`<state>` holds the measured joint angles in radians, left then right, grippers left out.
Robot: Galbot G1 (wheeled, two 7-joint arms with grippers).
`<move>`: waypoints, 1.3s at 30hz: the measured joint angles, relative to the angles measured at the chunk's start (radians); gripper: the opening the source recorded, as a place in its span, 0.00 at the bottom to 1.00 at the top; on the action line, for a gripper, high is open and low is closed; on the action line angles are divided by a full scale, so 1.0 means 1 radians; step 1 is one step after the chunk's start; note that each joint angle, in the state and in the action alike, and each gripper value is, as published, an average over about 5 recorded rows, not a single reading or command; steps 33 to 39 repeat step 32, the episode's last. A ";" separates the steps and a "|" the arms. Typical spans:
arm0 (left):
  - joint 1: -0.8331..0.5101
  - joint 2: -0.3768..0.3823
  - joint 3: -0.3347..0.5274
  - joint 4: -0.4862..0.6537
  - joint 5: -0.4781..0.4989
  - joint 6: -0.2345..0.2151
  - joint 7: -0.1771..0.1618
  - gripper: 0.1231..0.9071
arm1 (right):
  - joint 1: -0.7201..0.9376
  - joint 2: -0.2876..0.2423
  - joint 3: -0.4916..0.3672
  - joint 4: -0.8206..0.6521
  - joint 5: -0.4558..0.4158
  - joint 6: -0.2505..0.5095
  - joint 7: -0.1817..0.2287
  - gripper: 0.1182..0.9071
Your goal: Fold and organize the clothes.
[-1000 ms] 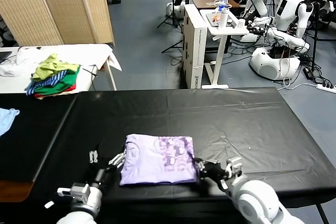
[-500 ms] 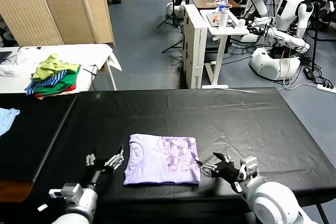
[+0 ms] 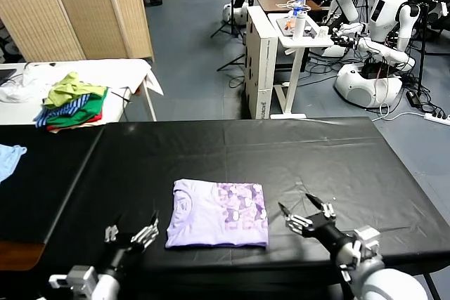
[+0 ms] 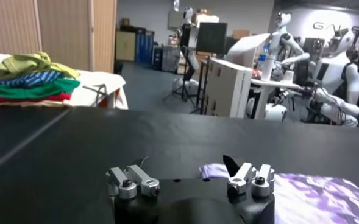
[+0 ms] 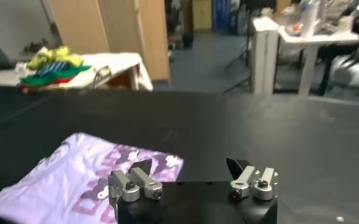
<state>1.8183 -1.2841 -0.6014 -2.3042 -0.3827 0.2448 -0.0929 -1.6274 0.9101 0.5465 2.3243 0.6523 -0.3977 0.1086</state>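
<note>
The pale lavender T-shirt (image 3: 218, 213) lies folded into a flat rectangle on the black table (image 3: 281, 152), its purple print facing up on the right half. It also shows in the left wrist view (image 4: 313, 189) and the right wrist view (image 5: 81, 176). My left gripper (image 3: 131, 232) is open and empty, just left of the shirt's near corner, apart from it. My right gripper (image 3: 304, 214) is open and empty, just right of the shirt, apart from it.
A pile of green, striped and red garments (image 3: 70, 103) sits on a white table at the far left. A light blue cloth (image 3: 8, 159) lies at the left edge. Other robots and a white stand (image 3: 295, 40) are beyond the table.
The right gripper has let go of the shirt, and both grippers have pulled back and outward, left to the left, right to the right. The shirt now lies flat.
</note>
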 joint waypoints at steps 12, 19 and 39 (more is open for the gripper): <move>0.151 0.003 -0.030 -0.084 -0.001 -0.001 -0.005 1.00 | -0.288 0.040 0.126 0.050 -0.174 0.289 0.029 1.00; 0.205 0.006 -0.032 -0.114 0.004 0.012 -0.008 1.00 | -0.411 0.087 0.147 0.060 -0.203 0.325 0.072 1.00; 0.234 0.015 -0.036 -0.127 0.000 0.021 -0.008 1.00 | -0.466 0.112 0.155 0.071 -0.194 0.284 0.119 1.00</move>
